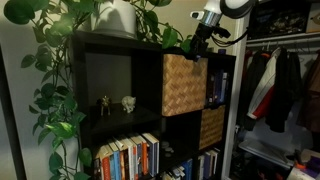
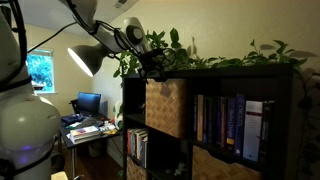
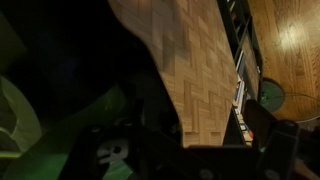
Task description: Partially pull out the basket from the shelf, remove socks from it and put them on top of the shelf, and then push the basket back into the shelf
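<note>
Dim room, cluttered desk [image 2: 86,128], bright window [image 2: 40,72]

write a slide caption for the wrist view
Wrist camera looks down the woven front of the basket, books beside it, wood floor below.

The fingers [image 1: 196,47] hang above the basket [image 1: 184,85] (top row of the shelf [image 1: 108,68]).

dim room, warm light. a lamp [image 2: 84,60] and a window [image 2: 40,72] glow bright in an exterior view; compartments of the shelf [image 1: 105,65] lie in deep shadow. wrist view mostly dark, blurred nearby, with glare on the floor [image 3: 290,40].
</note>
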### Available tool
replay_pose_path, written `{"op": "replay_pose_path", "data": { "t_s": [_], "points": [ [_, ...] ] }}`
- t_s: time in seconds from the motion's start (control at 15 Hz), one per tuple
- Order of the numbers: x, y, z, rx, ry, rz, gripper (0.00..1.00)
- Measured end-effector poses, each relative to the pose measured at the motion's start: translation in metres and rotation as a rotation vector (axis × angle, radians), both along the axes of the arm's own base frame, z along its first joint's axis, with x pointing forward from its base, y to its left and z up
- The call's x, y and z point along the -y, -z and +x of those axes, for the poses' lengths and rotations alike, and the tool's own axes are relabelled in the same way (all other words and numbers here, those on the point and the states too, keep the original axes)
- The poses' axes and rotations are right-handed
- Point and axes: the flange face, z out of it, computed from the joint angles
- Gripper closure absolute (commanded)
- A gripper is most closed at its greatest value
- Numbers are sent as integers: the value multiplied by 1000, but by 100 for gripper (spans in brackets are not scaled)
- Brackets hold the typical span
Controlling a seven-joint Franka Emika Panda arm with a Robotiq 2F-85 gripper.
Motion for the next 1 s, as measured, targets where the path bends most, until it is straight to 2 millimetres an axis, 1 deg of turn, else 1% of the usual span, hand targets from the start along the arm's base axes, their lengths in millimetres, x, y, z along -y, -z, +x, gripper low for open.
{"op": "replay_pose_path", "data": {
  "t_s": [0.4, 0.8, 1.0],
  "points": [
    [-1, 15, 1, -1, -27, -13, 0],
    [-3, 28, 0, 40, -103, -31, 0],
    [-4, 37, 2, 33, -116, -37, 0]
  ]
}}
